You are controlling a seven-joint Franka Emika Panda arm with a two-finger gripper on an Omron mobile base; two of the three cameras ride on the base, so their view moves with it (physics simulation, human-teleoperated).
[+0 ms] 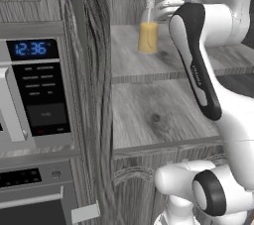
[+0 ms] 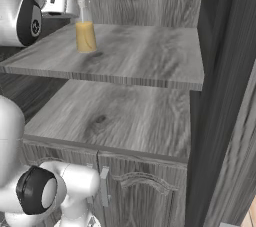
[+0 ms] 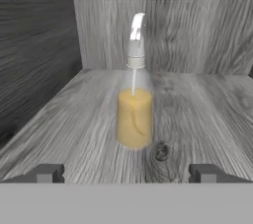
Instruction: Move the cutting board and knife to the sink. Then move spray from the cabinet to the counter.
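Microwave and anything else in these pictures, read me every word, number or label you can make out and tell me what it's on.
"12:36": blue digits on the microwave clock display.
Microwave button labels below the clock: too small and blurred to read.
Oven panel under the microwave: faint light marks, unreadable.
Lettering along the dark band of the robot arm: too small to read.
Spray: no label that shows.

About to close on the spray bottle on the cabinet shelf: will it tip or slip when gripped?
The spray stands tall and narrow on the shelf, so a nudge near its nozzle would probably tip it. Liquid fills only its lower half, likely steadying the base. Its smooth clear wall may slip; the open gripper should grip low.
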